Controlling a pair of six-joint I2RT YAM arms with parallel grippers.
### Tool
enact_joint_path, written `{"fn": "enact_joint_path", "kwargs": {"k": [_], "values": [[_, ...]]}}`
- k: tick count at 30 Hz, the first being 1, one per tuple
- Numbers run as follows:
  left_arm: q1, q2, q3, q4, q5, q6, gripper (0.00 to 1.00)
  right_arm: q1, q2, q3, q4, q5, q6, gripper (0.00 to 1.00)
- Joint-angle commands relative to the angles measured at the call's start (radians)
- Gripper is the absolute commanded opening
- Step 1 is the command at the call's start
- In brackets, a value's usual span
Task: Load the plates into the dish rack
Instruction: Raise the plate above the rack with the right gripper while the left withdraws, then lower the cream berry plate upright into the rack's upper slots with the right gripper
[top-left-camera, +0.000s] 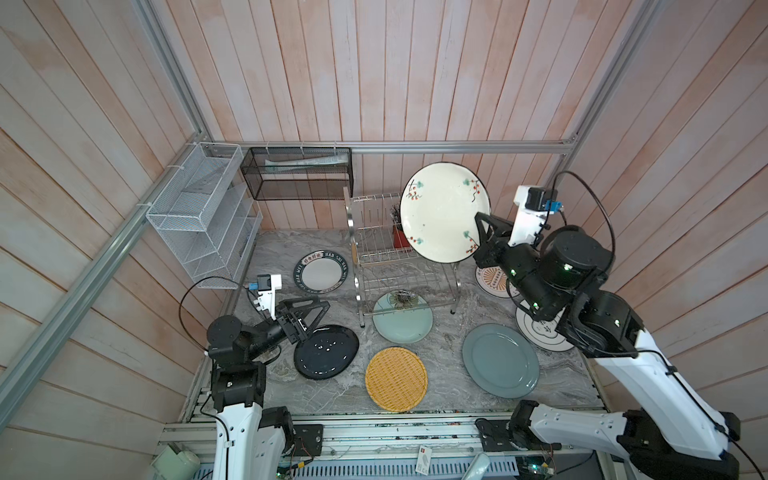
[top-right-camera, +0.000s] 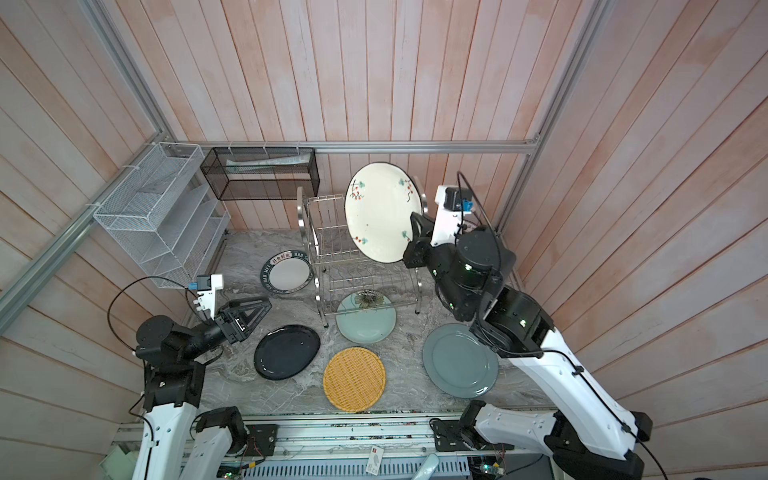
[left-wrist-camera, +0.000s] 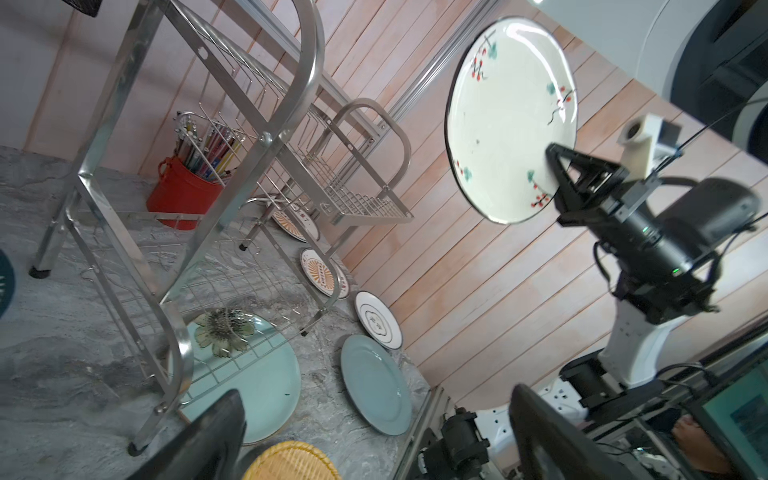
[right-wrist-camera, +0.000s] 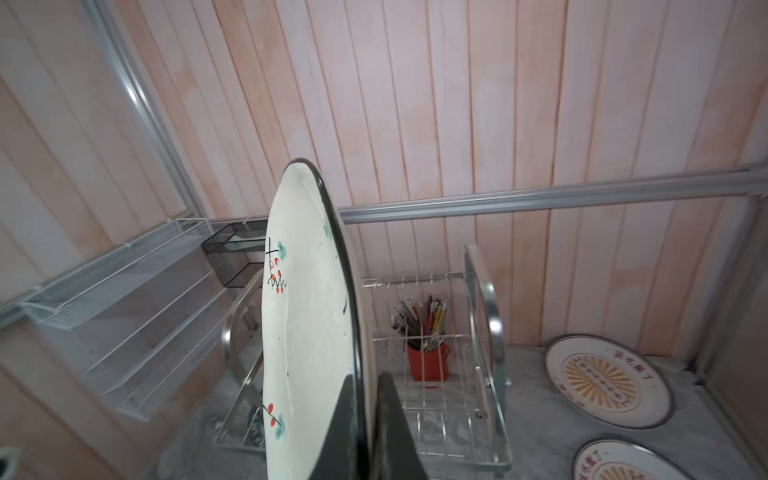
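The right hand (top-left-camera: 481, 232) is clamping the rim of a white sprig-printed plate (top-left-camera: 442, 212), holding it upright in the air by the dish rack (top-left-camera: 374, 249), a pinch the right wrist view alone is showing edge-on, while the left hand (top-left-camera: 321, 309) is hovering wide open and empty near the black plate (top-left-camera: 326, 353).

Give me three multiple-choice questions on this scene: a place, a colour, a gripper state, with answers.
1. Where is the mint flowered plate? A) on the table, partly under the dish rack; B) held in the air; C) in the rack's top tier.
2. The utensil cup is: A) blue; B) red; C) yellow.
3. The right gripper is: A) open; B) shut on nothing; C) shut on the white berry-print plate.
Answers: 1 A, rack wires cross over it; 2 B, plainly red in both wrist views; 3 C, it pinches the plate's rim.
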Motion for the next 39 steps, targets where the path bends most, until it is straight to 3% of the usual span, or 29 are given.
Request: {"fn": "enact_joint_path", "kwargs": {"k": [1,4,7,11,17,39], "values": [[-0.024,0.009,0.033,-0.229,-0.141,0.242,1.0,-0.005,0.11,0.155,0.196,0.247,-0.222,0.0],[-0.038,0.005,0.021,-0.25,-0.212,0.268,1.0,-0.04,0.242,0.27,0.219,0.317,-0.367,0.0],[-0.04,0.024,0.054,-0.285,-0.227,0.3,1.0,-0.1,0.35,0.385,0.136,0.315,-0.386,0.0],[-0.081,0.038,0.106,-0.329,-0.272,0.366,1.0,-0.159,0.409,0.408,0.124,0.287,-0.426,0.0],[-0.089,0.006,0.063,-0.299,-0.27,0.366,1.0,-0.234,0.473,0.441,0.034,0.208,-0.384,0.0],[-0.09,-0.025,0.045,-0.286,-0.264,0.348,1.0,-0.284,0.49,0.328,-0.008,0.123,-0.315,0.0]]}}
